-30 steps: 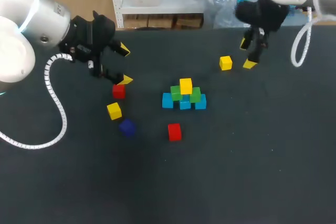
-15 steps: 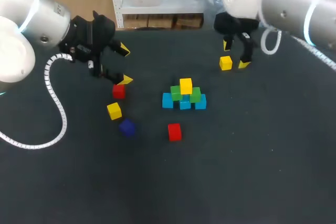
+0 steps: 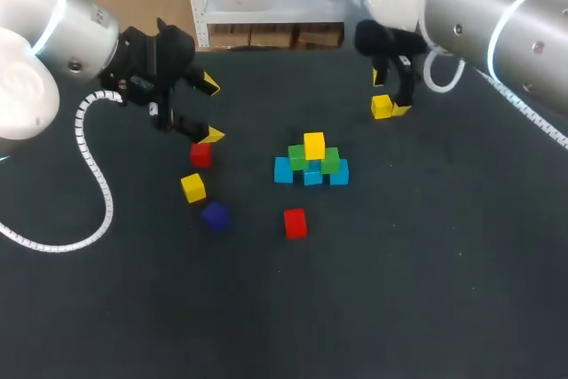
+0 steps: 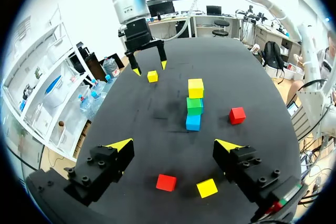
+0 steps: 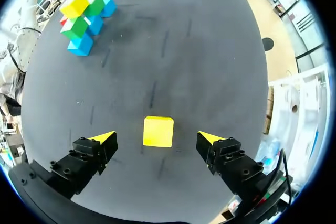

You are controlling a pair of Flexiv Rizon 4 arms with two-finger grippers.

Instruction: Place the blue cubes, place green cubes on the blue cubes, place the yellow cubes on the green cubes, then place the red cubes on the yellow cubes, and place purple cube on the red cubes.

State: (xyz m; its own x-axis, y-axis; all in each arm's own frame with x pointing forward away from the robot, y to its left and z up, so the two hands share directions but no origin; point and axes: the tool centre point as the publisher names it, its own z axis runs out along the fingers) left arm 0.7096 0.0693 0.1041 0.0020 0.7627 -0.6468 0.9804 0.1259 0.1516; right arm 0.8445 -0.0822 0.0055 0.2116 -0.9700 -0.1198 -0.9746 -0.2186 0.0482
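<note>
At the table's centre stands a pyramid: blue cubes at the base, green cubes on them, and one yellow cube on top. A loose yellow cube lies at the back right, and my right gripper stands open over it. In the right wrist view this yellow cube sits between the spread fingers of the right gripper, untouched. My left gripper hangs open just behind a red cube. Near it lie a yellow cube and a purple cube. A second red cube lies in front of the pyramid.
In the left wrist view the left gripper is empty, with the red cube and yellow cube just under it and the pyramid ahead. The table's back edge runs close behind the right gripper.
My right arm has swung left and down, so its open gripper now straddles the loose yellow cube. The left arm and all cubes have stayed put.
</note>
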